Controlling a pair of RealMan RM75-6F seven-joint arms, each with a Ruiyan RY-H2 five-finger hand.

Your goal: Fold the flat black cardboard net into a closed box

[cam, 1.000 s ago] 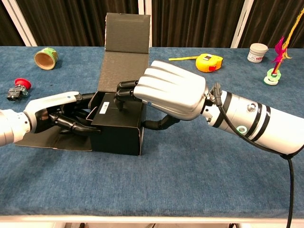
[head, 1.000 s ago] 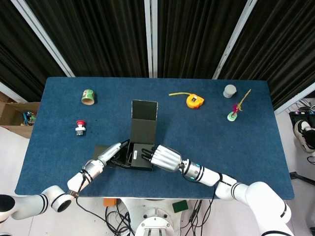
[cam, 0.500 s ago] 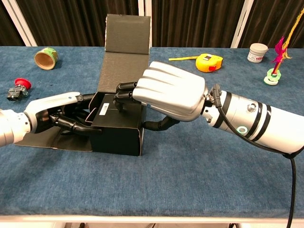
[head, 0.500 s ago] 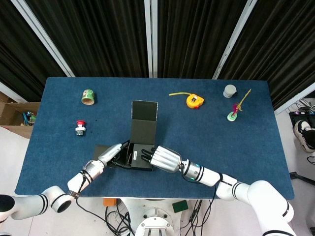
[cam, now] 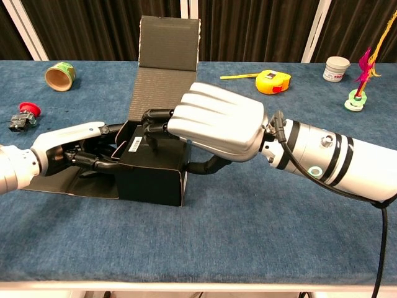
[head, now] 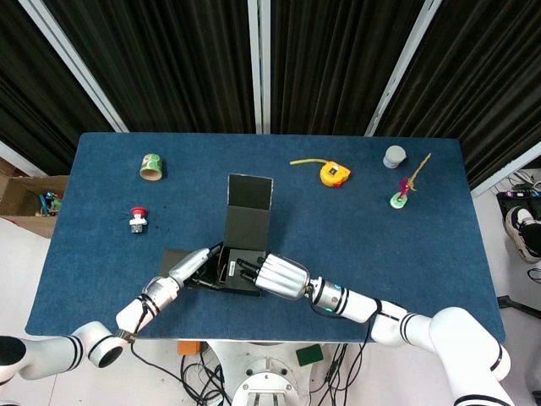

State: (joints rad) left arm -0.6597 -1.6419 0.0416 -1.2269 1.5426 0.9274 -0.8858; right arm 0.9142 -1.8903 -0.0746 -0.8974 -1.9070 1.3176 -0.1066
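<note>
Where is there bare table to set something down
Bare cloth lies between the black box and the yellow tape measure, and along the right edge below the pink flower toy. It is crowded at the box, where left hand and right hand meet.

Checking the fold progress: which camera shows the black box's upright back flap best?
The chest view: the back flap stands facing the camera, crease visible, behind the right hand. The head view shows the flap only foreshortened from above.
</note>
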